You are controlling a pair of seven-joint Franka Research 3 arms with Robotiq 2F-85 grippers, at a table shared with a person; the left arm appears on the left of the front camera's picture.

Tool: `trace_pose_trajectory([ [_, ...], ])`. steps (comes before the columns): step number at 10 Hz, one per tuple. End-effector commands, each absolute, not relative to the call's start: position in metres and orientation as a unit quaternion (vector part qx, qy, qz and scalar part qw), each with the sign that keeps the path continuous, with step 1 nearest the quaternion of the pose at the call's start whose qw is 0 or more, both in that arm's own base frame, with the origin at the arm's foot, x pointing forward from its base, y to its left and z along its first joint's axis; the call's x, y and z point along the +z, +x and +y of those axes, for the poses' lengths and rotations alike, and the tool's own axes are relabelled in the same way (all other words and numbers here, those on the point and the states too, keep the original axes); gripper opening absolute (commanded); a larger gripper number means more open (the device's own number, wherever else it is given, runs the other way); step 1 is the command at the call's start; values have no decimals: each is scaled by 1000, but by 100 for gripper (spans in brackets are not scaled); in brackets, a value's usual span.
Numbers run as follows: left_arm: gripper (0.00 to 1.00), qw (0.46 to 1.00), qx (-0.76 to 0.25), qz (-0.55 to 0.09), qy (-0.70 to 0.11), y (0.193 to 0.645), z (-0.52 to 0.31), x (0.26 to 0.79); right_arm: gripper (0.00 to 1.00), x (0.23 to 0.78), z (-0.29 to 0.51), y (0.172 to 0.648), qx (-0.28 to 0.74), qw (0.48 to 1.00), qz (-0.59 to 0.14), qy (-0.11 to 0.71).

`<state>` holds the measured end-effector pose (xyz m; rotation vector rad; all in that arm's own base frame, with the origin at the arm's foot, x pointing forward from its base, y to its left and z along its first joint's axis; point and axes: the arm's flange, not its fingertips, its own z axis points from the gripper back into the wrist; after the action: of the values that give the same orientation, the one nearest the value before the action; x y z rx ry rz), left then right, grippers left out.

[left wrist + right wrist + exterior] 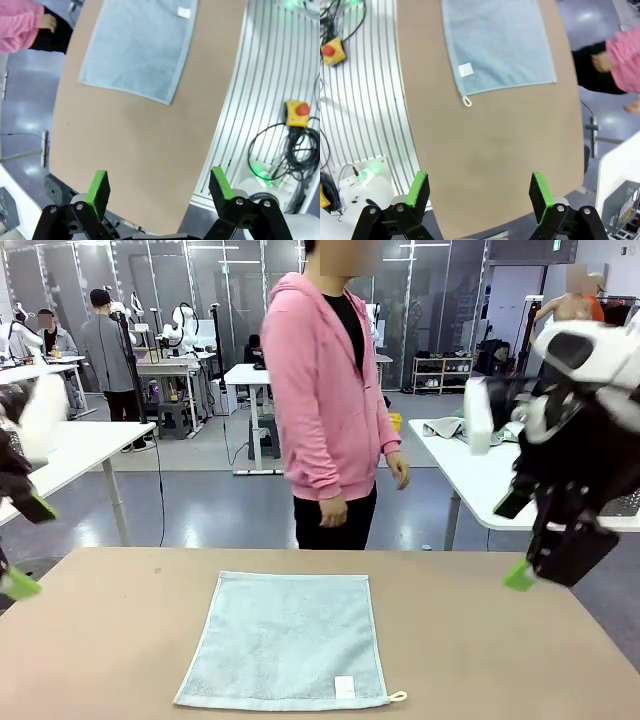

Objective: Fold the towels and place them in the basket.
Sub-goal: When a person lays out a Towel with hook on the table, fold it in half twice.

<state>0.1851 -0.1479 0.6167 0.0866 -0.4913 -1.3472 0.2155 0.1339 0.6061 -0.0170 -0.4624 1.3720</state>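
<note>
Ahead, a person (330, 400) in pink stands beyond the table (480, 640); the blue-grey towel (285, 640) lies flat at its middle; my left gripper (160, 182) and right gripper (477, 185) hang above, spread wide, empty.

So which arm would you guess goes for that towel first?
Probably the right, narrowly: the right gripper hangs open and seems somewhat closer to the towel, by its looped corner. The left gripper, also open, sits farther out past the table edge.
</note>
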Motion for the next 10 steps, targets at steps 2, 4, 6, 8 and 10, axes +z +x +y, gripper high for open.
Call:
trace_pose_trajectory([
  [2, 100, 753, -617, -225, 40, 185, -148, 617, 100, 606, 134, 216, 628, 749, -212, -8],
  [4, 100, 753, -617, -225, 40, 185, -148, 617, 100, 606, 134, 216, 628, 749, -212, -8],
  [6, 100, 753, -617, -225, 40, 185, -148, 617, 100, 606, 134, 216, 628, 749, -212, -8],
  [8, 100, 733, -644, -214, 37, 199, -166, 597, 100, 591, 150, 219, 658, 719, -225, -7],
  [10, 100, 736, -648, -194, 1, 218, -178, 554, 100, 554, 169, 225, 692, 691, -209, 1],
])
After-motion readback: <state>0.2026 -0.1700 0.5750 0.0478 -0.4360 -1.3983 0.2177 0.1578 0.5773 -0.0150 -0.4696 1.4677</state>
